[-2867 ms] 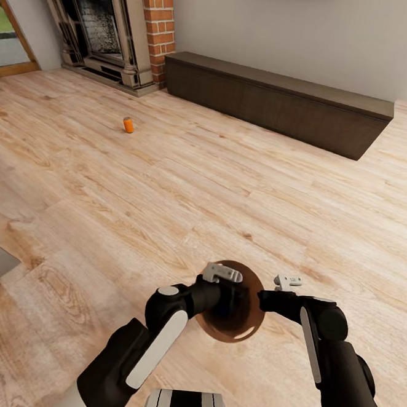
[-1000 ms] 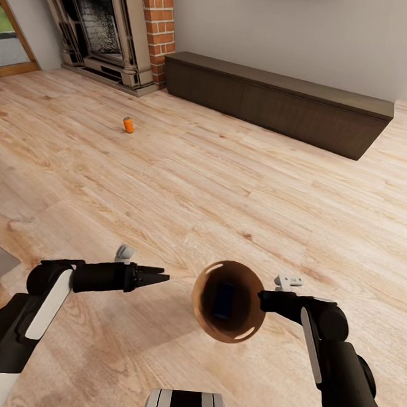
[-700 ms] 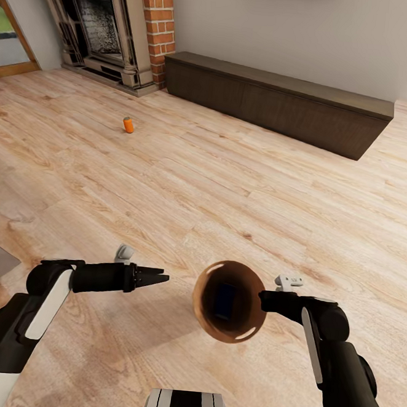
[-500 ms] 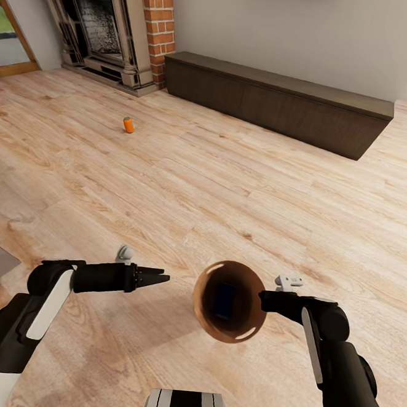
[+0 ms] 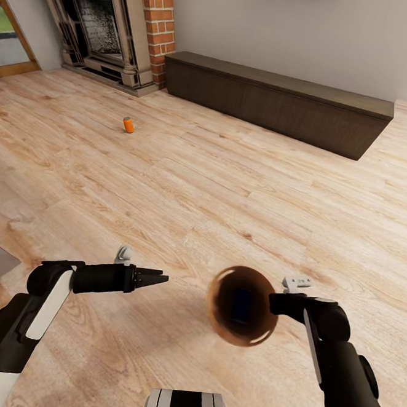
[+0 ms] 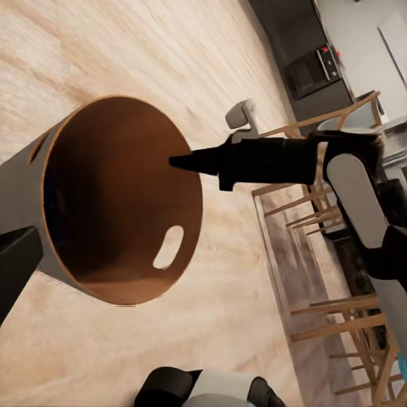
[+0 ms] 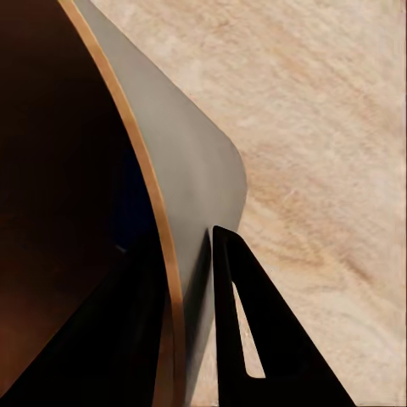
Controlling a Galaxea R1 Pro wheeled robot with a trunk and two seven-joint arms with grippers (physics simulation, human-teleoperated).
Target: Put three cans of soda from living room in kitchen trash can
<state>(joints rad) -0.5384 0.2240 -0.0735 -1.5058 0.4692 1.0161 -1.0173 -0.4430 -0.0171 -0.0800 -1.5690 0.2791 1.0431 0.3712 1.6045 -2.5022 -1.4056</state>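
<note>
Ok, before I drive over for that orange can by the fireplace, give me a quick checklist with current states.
1. Right gripper shut on the trash can rim: ok; the right wrist view has one finger outside the wall.
2. Bin level: ok, it is about upright, its mouth facing up.
3. Blue can inside the bin: ok, a blue shape shows in the dark interior.
4. Left gripper free for the pick: ok, it holds nothing; jaws already open.
5. Orange soda can located: ok, upright on the floor near the fireplace.
6. Third can: cannot tell.
</note>
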